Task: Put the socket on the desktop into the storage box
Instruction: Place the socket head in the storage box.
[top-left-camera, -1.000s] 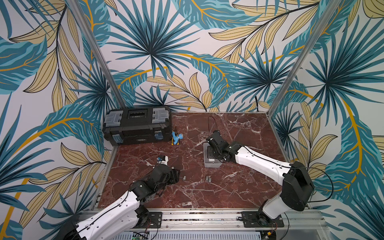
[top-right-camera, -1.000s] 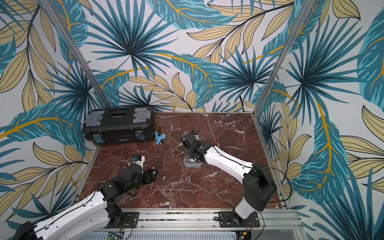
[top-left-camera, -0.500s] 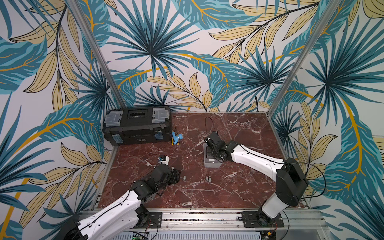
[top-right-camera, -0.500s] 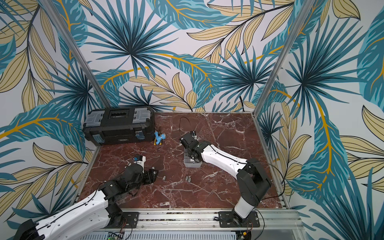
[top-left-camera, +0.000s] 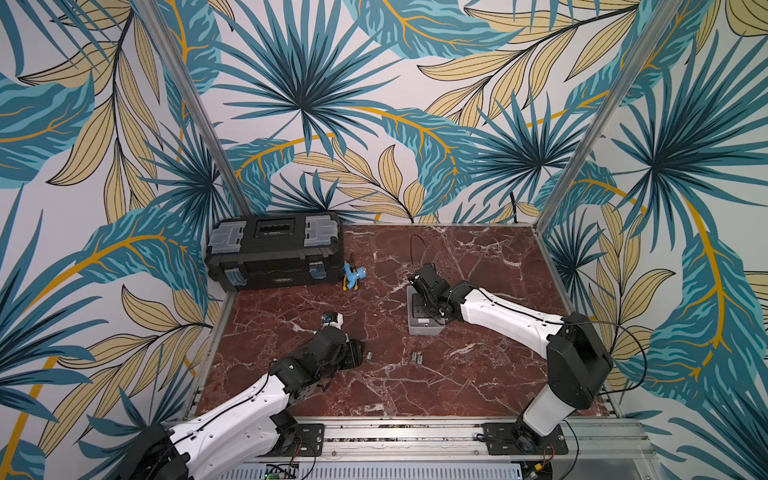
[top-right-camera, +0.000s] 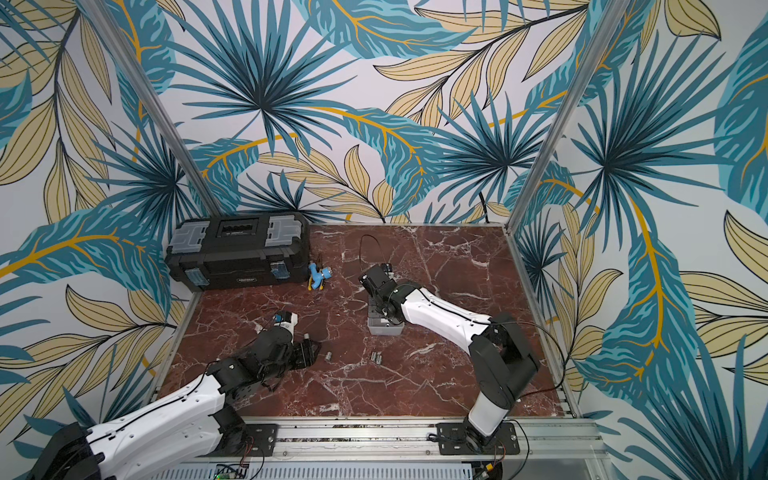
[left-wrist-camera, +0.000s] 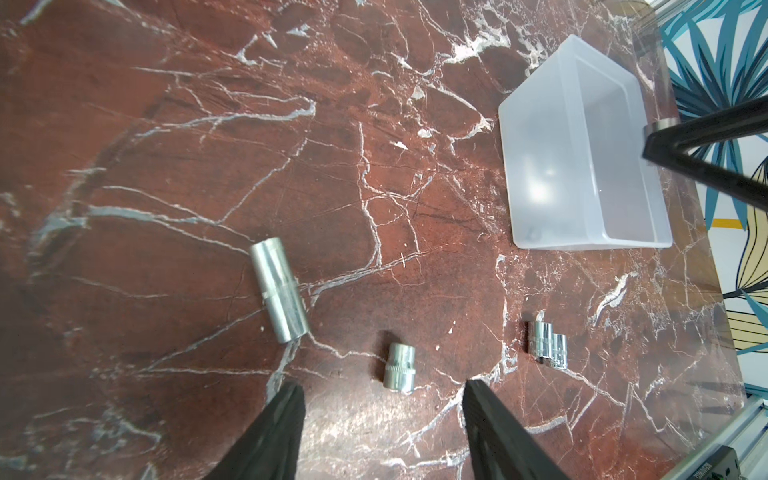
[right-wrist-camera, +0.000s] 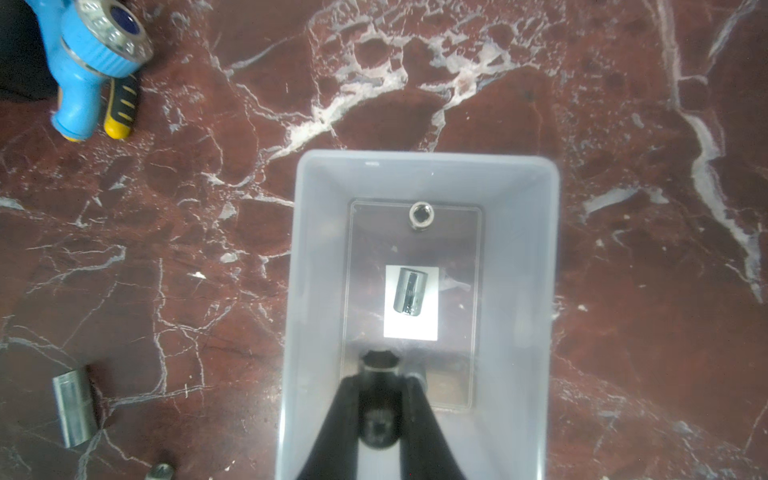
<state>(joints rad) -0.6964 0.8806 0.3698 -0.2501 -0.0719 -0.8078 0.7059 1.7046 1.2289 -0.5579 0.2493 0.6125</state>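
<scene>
Elbow (top-left-camera: 577, 361) swung inward; right pincer (right-wrist-camera: 380, 376) clamps cylindrical socket (right-wrist-camera: 380, 363) over translucent storage box (right-wrist-camera: 424, 160).

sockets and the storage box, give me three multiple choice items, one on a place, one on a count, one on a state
1. Where is the right end effector?
A flat on the desktop
B over the open storage box
C off the desktop's edge

2. How many sockets lie loose on the desktop in the left wrist view?
A two
B four
C six

3. What state is the left end effector in?
A open, holding nothing
B shut on a socket
C shut on the box rim

Answers:
1 B: the right wrist view shows its fingers above the box's inside, clamping a socket.
2 B: a long socket, a short socket and a pair side by side.
3 A: its fingers stand wide apart and touch no socket.
</scene>
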